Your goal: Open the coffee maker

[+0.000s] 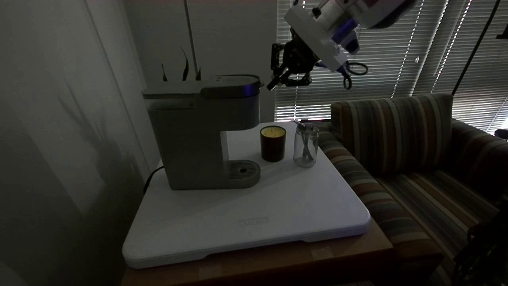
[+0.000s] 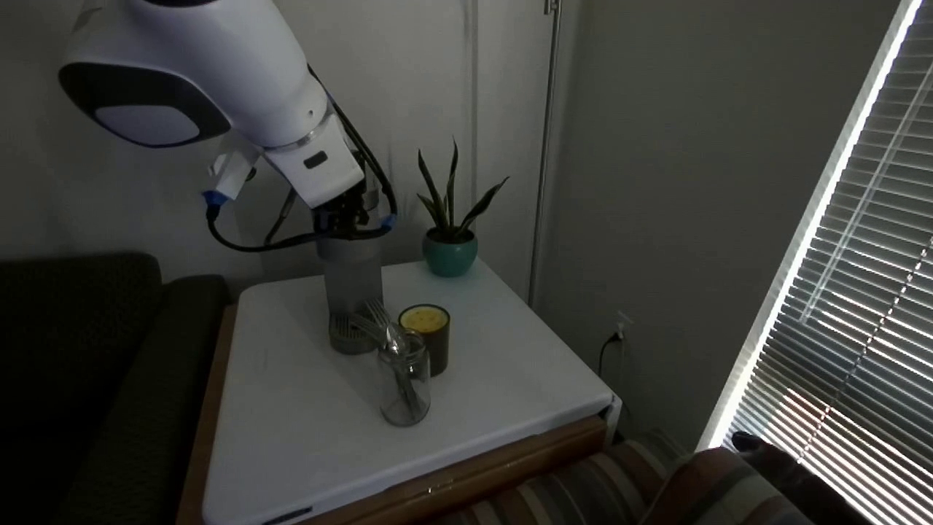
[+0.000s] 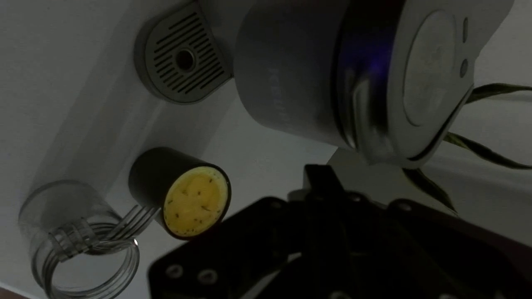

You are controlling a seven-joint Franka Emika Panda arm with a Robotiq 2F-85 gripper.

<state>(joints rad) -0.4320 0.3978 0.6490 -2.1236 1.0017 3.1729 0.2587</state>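
In an exterior view the glass jar [image 1: 301,153] holds cutlery [image 2: 396,339] (forks [image 3: 135,222] among it) and stands at three o'clock of the dark jar [image 1: 273,149] with its speckled yellow fill [image 3: 195,201]; the coffee maker [image 1: 194,139], lid [image 1: 232,89] down, is at nine o'clock. A teal pot [image 2: 450,257] holds a plant [image 2: 483,207]. The gripper [image 1: 273,84] is closed, fingers [image 3: 320,179] together, just beside the lid's front with a gap between. White tabletop [image 1: 190,218] stretches from the coffee maker to its edge at six o'clock; a striped armchair [image 1: 397,139] borders it at three.

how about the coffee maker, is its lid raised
No, in an exterior view the lid rests down on top of the coffee maker.
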